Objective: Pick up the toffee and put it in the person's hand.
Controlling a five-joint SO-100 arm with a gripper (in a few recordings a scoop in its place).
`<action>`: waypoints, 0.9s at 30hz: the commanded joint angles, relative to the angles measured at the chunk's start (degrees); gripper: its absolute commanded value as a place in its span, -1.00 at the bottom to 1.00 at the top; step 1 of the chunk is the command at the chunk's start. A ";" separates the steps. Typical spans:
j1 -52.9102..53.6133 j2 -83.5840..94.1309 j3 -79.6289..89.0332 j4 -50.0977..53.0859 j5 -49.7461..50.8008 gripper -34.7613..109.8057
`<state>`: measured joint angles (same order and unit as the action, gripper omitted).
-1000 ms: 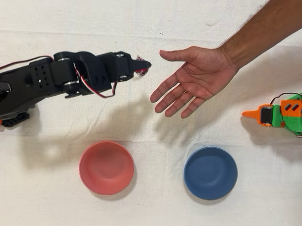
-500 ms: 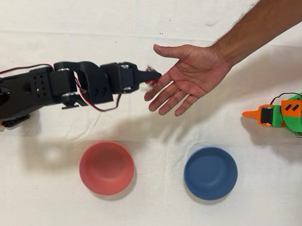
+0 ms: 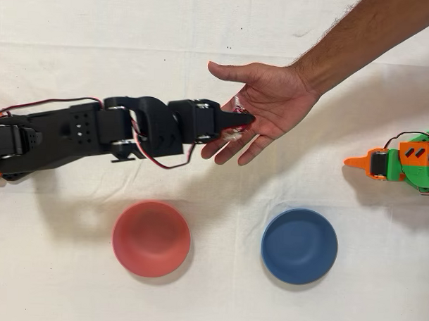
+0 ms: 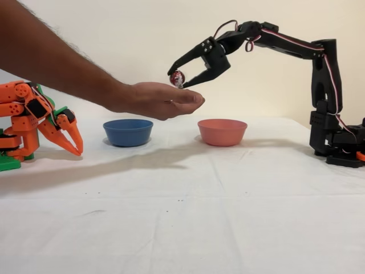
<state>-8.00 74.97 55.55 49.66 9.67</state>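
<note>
From where I stood, the black arm (image 4: 296,45) stretched out over the white-covered desk (image 4: 228,205), its gripper (image 4: 178,79) poised just above the person's hand (image 4: 162,100). The jaws were parted only a little and pinched the toffee (image 4: 177,78) between their tips, its shiny red wrapper just clear of the upturned palm. From overhead, the gripper (image 3: 240,121) lay across the person's hand (image 3: 262,109), with the toffee (image 3: 237,108) over the palm near the base of the fingers. Nothing stood between the two. Lower on the desk in the overhead view sat a pink bowl (image 3: 151,238) and a blue bowl (image 3: 299,246), well apart from the handover. The idle orange arm (image 3: 401,161) rested at the right edge.
</note>
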 commanded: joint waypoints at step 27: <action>0.35 -4.83 -14.15 -3.78 2.46 -0.26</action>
<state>-7.56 68.03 45.44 45.53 11.69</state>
